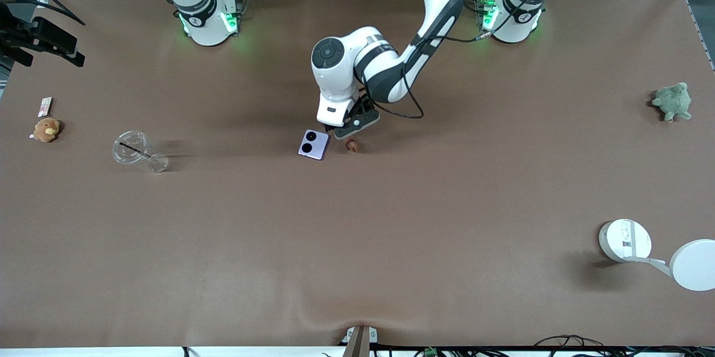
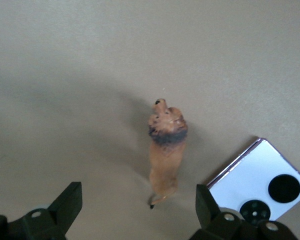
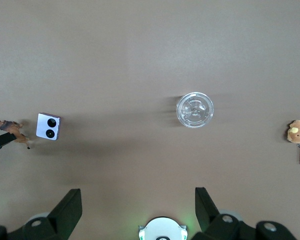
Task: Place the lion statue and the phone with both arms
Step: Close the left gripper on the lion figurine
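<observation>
Front view: L arm reaches in from its base to mid-worktop; left gripper (image 1: 351, 132) hangs low over the lion statue (image 1: 352, 144), fingers wide, nothing held. The phone (image 1: 313, 144) lies flat just beside the statue, at its 9 o'clock, toward the right arm's end. R arm waits up by its base, its gripper seen here at the far left edge.

Left wrist view: statue (image 2: 165, 150) stands between the spread fingers (image 2: 67, 202), phone (image 2: 260, 185) right next to one fingertip. Risk, as I judge it: that finger could clip the phone on descent and shove it, or a squeeze that's off-centre could tip so tiny a figure over.

Right wrist view: right gripper (image 3: 137, 210) high over bare worktop, fingers wide and empty; statue (image 3: 10, 131) and phone (image 3: 48, 126) sit far off, w/ a clear cup (image 3: 194, 110) and tan plush (image 3: 297, 132) also in sight.

Only the L wrist cam shows the finger-to-phone gap; only the front shows both bases and a green plush (image 1: 673, 101).
</observation>
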Robot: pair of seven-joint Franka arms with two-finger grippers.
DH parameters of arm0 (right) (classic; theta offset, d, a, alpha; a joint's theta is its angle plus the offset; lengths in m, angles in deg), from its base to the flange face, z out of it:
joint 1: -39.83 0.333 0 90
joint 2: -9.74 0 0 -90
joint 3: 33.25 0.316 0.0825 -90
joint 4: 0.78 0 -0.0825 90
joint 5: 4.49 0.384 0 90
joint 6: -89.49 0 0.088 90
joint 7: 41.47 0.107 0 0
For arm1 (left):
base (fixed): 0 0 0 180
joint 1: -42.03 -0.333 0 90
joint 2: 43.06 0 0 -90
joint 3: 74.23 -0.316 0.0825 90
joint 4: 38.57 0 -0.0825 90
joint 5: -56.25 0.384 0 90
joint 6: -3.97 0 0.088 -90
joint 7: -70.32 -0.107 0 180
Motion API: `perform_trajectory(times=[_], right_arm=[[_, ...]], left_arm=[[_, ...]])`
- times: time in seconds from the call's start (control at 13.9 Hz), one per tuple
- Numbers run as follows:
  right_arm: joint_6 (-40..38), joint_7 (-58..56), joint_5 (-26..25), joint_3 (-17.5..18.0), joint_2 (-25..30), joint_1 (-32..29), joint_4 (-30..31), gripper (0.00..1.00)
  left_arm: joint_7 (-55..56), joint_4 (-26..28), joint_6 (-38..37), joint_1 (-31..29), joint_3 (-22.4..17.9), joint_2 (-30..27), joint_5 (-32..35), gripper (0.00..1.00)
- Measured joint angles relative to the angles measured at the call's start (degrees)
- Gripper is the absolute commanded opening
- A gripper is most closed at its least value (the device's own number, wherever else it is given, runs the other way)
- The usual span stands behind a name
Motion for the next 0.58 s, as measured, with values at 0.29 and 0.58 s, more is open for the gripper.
perform_trajectory(times=[0.29,0.58], right_arm=[[0.0,0.0,0.0,0.0,0.0,0.0,0.0,1.00],[0.0,0.0,0.0,0.0,0.0,0.0,0.0,1.00]], left_arm=[[0.1,-0.1,2.2,0.3,0.0,1.6,0.1,1.00],[1.3,-0.1,5.3,0.4,-0.2,3.1,1.8,1.00]])
